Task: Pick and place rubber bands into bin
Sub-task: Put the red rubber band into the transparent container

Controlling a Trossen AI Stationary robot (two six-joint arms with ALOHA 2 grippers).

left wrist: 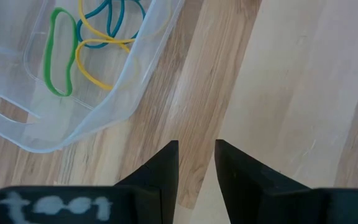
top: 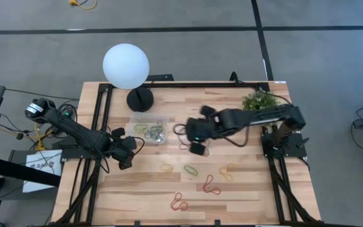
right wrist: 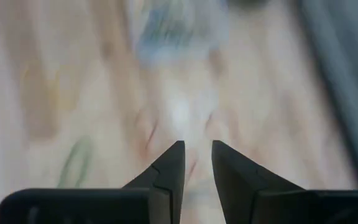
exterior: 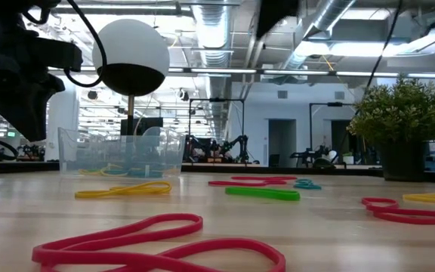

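Note:
The clear bin (top: pixel 149 128) stands on its flat bottom near the lamp, with green, yellow and blue-grey rubber bands (left wrist: pixel 86 37) lying in it. More rubber bands lie flat on the wood: yellow (top: pixel 167 168), green (top: pixel 191 169), red (top: pixel 210 185) and red (top: pixel 179 202). My right gripper (top: pixel 197 137) hovers just right of the bin, above the table; its fingers (right wrist: pixel 196 152) stand a narrow gap apart, and I see nothing between them in this blurred view. My left gripper (top: pixel 126 152) waits left of and nearer than the bin, fingers (left wrist: pixel 196 155) a narrow gap apart over bare wood.
A white globe lamp (top: pixel 126 65) on a black round base (top: pixel 140 99) stands behind the bin. A potted plant (top: pixel 259 101) sits at the table's far right. A black frame (top: pixel 99 113) runs along the table's sides. Bare wood lies between the loose bands near the near edge.

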